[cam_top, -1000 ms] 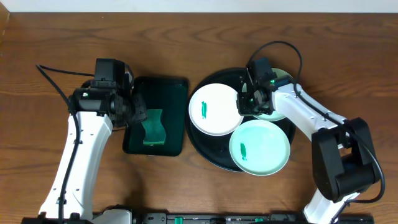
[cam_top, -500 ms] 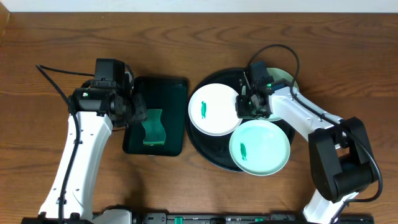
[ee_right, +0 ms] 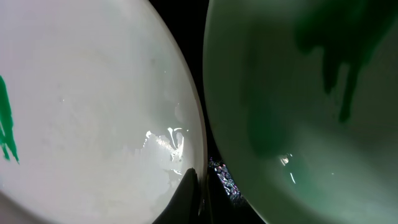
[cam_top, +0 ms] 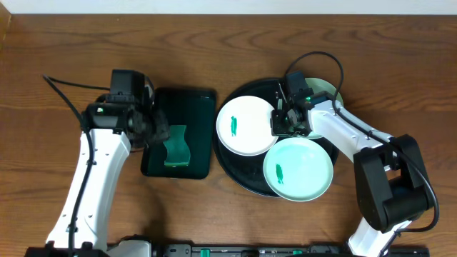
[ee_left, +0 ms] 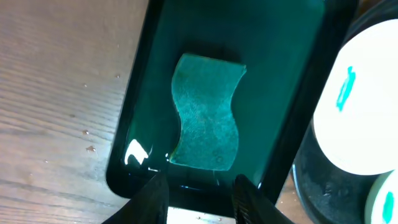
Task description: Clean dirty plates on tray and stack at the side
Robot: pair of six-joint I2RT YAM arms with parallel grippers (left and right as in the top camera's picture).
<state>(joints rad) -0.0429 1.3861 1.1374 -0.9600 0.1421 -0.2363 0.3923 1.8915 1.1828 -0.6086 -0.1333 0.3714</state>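
Fingers of the right gripper (cam_top: 285,123) were seen in the overhead view set at the 3 o'clock rim of the white plate (cam_top: 246,127), which lay at 9 o'clock on the round black tray (cam_top: 235,175). A mint plate (cam_top: 298,169) was lying at 5 o'clock, and a third plate (cam_top: 325,91) at 1 o'clock was partly covered by the arm. The left gripper (cam_top: 158,133) was held over the 9 o'clock side of the rectangular green tray (cam_top: 187,100), beside the green sponge (cam_top: 176,146).

From the left wrist, its fingers (ee_left: 152,199) were shown apart with nothing between them, and the sponge lay flat, untouched.

From the right wrist, the fingertips (ee_right: 189,193) were pressed together in the dark gap between the white and mint plates; whether the white rim was pinched could not be told.

The task was judged barely begun: green smears were left on all three plates, all three sat on the tray, and no stack had been made.
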